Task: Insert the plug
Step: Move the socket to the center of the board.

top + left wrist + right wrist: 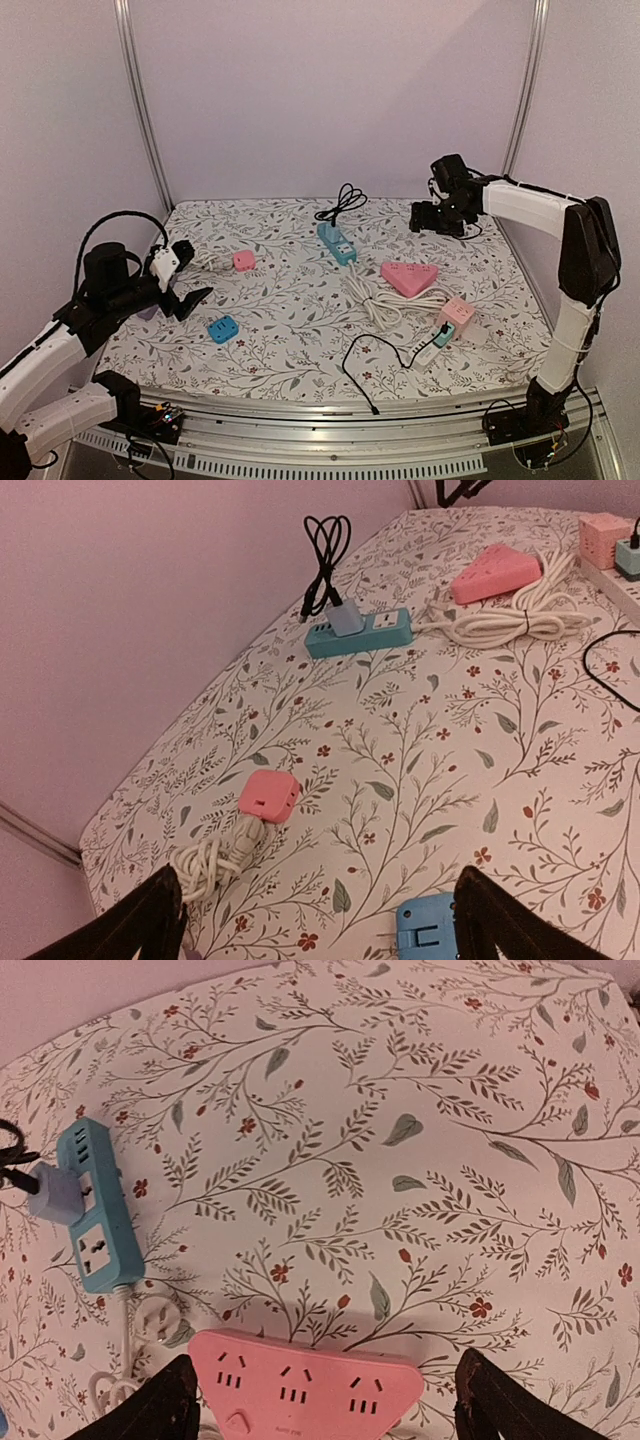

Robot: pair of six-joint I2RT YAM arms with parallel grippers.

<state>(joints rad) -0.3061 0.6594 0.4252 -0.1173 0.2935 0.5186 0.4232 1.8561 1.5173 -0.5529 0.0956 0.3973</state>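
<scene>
1. The plug (52, 1195), a pale grey-blue block on a black cable (342, 200), stands on the far end of the blue strip (337, 242). In the top view that is toward 12 o'clock from the middle of the surface (300, 290). It looks seated, though its prongs are hidden.
2. The right gripper (440, 220) hangs at about 3 o'clock from the blue strip, apart from it. Its jaws stand wide with nothing between them. Its wrist camera looks down on the pink triangular strip (300, 1385), with the blue strip off at 9 o'clock.
3. The left gripper (320, 920) sits at about 8 o'clock from the blue strip, well apart. Its jaws are wide too, and empty. A small blue cube (425, 930) lies just beside one finger, and a pink cube (268, 795) with a coiled white cord lies further out at 11 o'clock.
4. Handling, as a judgement: the plug is probably light, rigid moulded plastic with smooth faces that could slip under a glancing pinch. The cable is limp and gives no control over the plug.
5. The best hold would be across the two flat sides of the plug's body, low and square, never on the cable.
6. The strip also looks light and lies loose on the cloth. It may slide or tip under any further push unless the push goes straight down or the other arm steadies it.
</scene>
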